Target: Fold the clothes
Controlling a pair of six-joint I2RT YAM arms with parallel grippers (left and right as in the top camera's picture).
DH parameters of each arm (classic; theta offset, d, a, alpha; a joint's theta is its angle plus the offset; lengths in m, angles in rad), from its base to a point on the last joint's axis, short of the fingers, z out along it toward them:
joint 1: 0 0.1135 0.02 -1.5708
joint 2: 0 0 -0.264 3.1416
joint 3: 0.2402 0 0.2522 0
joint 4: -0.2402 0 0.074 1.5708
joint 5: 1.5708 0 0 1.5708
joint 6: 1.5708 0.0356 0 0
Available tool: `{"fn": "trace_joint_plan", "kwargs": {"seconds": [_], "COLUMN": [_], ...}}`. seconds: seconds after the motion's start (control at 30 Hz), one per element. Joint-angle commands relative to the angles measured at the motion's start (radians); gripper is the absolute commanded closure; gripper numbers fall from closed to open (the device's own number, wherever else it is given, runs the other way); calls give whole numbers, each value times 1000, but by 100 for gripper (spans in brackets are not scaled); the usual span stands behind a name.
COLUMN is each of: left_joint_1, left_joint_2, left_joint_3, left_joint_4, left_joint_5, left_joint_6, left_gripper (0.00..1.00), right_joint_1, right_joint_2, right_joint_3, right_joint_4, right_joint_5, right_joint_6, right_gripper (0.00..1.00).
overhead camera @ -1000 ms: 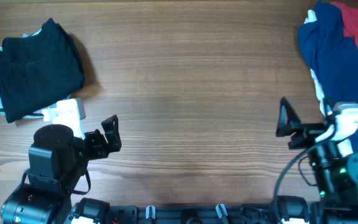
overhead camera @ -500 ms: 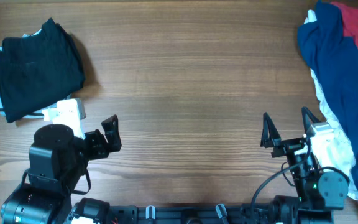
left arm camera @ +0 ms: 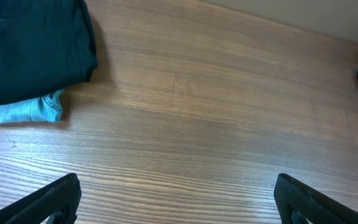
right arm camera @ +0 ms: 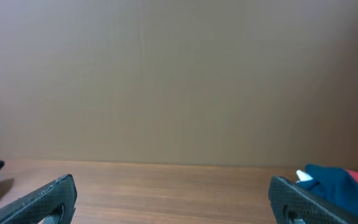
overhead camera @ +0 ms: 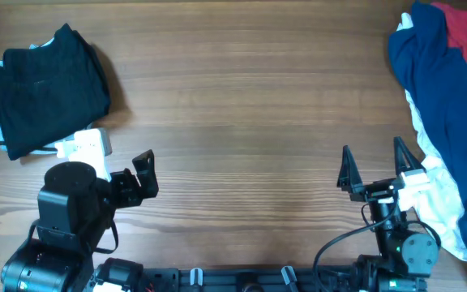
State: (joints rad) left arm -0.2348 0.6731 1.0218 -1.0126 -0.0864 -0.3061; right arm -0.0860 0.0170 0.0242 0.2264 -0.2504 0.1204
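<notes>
A folded black garment (overhead camera: 47, 89) lies at the table's far left on a light-blue denim piece (left arm camera: 23, 111); the black one also shows in the left wrist view (left arm camera: 33, 50). A loose pile lies at the right edge: a navy blue garment (overhead camera: 436, 89), a red one (overhead camera: 464, 32) and a white one (overhead camera: 440, 191). The navy and red pieces show in the right wrist view (right arm camera: 344, 186). My left gripper (overhead camera: 144, 173) is open and empty at the near left. My right gripper (overhead camera: 373, 170) is open and empty at the near right, beside the white garment, looking level across the table.
The wooden table (overhead camera: 242, 122) spans the view. A white part of the left arm (overhead camera: 83, 146) sits by the black garment's near corner. A plain beige wall (right arm camera: 179, 74) stands beyond the table's far edge.
My right arm has come down a little and swung to face across the table, jaws spread. The left arm and the clothes have not moved.
</notes>
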Motion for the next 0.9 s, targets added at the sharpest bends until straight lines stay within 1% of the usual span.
{"fn": "trace_joint_plan", "kwargs": {"seconds": [0.0, 0.13, 0.27, 0.87], "left_joint_1": [-4, -4, -4, -4], "left_joint_2": [0, 0, 0, 0], "left_joint_3": [-9, -9, -9, -9], "left_joint_4": [2, 2, 2, 2], "left_joint_5": [-19, -19, -19, -19], "left_joint_6": [-16, -16, -16, -16], "left_gripper": [0, 0, 0, 0], "right_joint_1": [-5, -5, -5, 2], "right_joint_2": [-14, -14, -14, -14], "right_joint_3": [-19, -19, -19, -19], "right_joint_4": [-21, -76, -226, -224], "right_joint_5": [73, 163, 203, 176], "right_joint_6": [-24, -79, -14, -9], "right_gripper": [0, 0, 0, 0]}}
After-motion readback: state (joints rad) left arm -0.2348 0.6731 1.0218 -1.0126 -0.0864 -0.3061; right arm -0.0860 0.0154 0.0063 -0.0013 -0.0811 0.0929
